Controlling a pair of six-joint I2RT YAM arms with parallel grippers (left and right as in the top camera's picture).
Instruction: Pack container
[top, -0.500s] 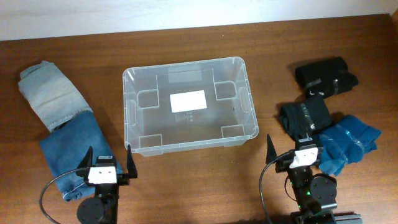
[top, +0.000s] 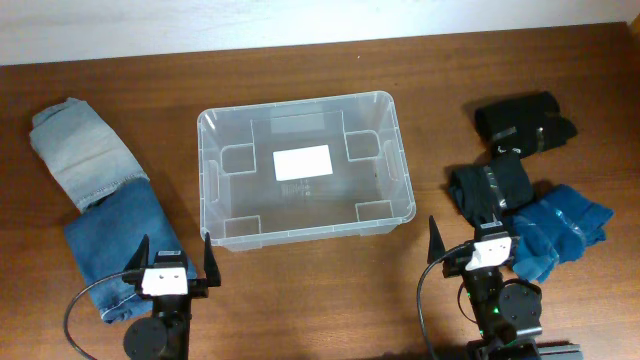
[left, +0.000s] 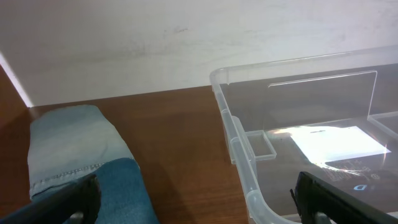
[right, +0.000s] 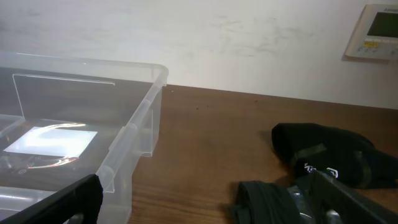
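The clear plastic container (top: 305, 168) sits empty mid-table, a white label (top: 302, 162) on its bottom. It also shows in the left wrist view (left: 298, 143) and the right wrist view (right: 81, 130). My left gripper (top: 172, 258) is open and empty near the front edge, left of the container, beside folded dark blue jeans (top: 118, 240). My right gripper (top: 468, 238) is open and empty near the front edge, right of the container, next to a folded black garment (top: 490, 186).
Light blue folded jeans (top: 75, 150) lie at the left. Another black garment (top: 525, 122) lies at the far right, and a blue garment (top: 560, 230) lies at the right front. A white wall runs behind the table.
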